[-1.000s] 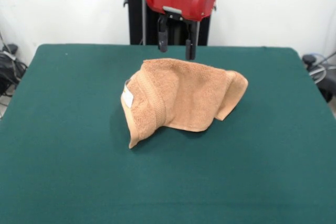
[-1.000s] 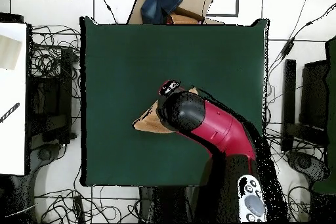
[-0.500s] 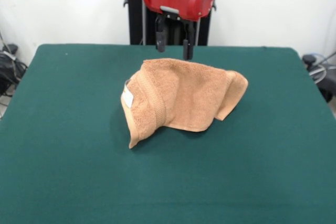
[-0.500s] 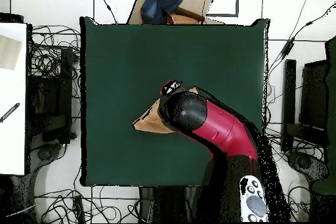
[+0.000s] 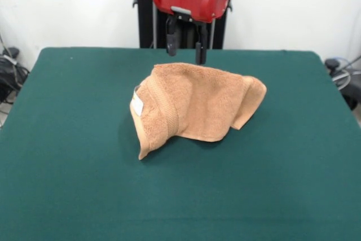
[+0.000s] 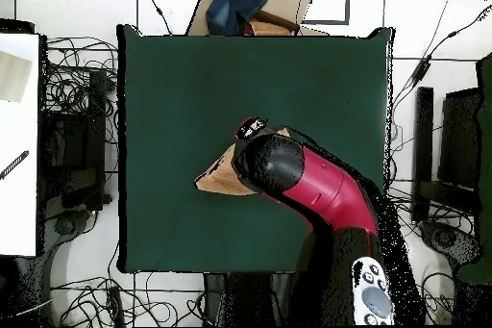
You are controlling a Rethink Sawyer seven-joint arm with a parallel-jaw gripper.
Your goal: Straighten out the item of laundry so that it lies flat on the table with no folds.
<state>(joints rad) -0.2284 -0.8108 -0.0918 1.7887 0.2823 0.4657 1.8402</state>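
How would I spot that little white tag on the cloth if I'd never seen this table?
Find the green table, then the crumpled orange-tan towel near its middle. In the front view, the white label sits on the towel's left fold, beside the woven band; it is the only white spot on the cloth.

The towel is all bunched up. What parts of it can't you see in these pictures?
- Overhead view: the arm covers most of the towel; only a corner shows.
- Front view: the towel's far side and underside are hidden by its own folds.
- Front view: the white label is too small to read.
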